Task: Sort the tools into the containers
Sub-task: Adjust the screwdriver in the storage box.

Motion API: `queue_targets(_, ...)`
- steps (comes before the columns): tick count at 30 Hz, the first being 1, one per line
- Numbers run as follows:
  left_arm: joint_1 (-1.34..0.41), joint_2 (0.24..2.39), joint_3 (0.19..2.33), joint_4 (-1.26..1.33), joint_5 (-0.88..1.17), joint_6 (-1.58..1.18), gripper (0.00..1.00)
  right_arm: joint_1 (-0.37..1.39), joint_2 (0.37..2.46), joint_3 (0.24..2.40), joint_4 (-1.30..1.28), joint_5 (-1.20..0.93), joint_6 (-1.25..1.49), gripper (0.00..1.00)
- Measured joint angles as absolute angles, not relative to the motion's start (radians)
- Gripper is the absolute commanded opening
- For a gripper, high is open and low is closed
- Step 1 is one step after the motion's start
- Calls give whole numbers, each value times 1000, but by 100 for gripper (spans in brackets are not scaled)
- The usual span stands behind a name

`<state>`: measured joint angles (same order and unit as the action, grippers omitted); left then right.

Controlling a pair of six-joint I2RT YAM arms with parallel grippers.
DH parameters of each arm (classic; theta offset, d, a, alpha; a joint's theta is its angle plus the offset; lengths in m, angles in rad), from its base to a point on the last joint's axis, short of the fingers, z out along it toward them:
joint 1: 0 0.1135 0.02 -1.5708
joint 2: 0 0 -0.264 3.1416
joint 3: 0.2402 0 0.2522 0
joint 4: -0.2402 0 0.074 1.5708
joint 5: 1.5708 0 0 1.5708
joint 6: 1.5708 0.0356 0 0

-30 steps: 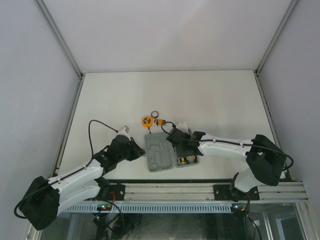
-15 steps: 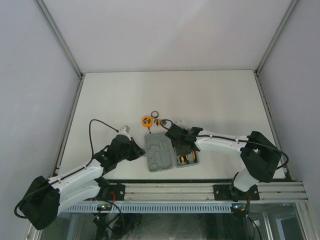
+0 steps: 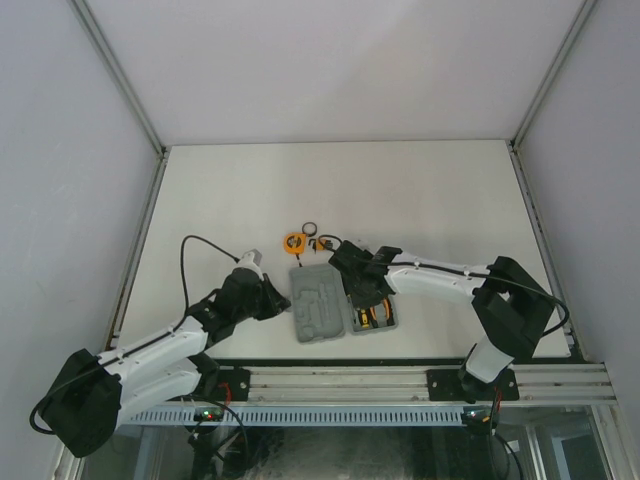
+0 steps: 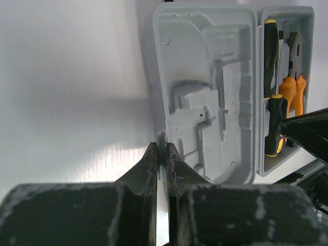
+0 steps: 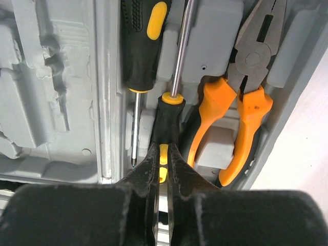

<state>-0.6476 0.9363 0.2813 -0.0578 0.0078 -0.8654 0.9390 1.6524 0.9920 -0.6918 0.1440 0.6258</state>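
I am reading no text, label, brand, number or sign in any view. The grey tool case point(image 4: 205, 92), the black-and-yellow screwdrivers point(image 5: 145, 51) and the orange-handled pliers point(image 5: 248, 110) are showing me no lettering that I can make out.

Grey case point(image 3: 315, 305) open flat; 2 black-yellow screwdrivers point(image 5: 145, 46), orange pliers point(image 5: 241, 118) in right half; tape measure point(image 3: 294, 242), ring point(image 3: 310, 229), hex set point(image 3: 322, 243) beyond.
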Motion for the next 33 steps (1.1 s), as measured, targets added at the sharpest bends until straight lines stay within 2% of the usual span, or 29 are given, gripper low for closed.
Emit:
queue_targets(11,-646,936,282,-52,7,-852,0,937,1674,1011,-709,136,617,0)
queue_targets(17,-646,933,282,-54,4,-852,0,947,1609,958,-652,154,642,29)
queue_targets(21,-646,929,282,-55,3,-853,0,958,1557,931,-601,160,651,39)
queue_targets(27,-647,927,282,-58,4,-854,0,958,1539,913,-586,194,651,38)
queue_targets(33,-647,922,282,-63,4,-854,0,943,1512,931,-596,252,648,29)
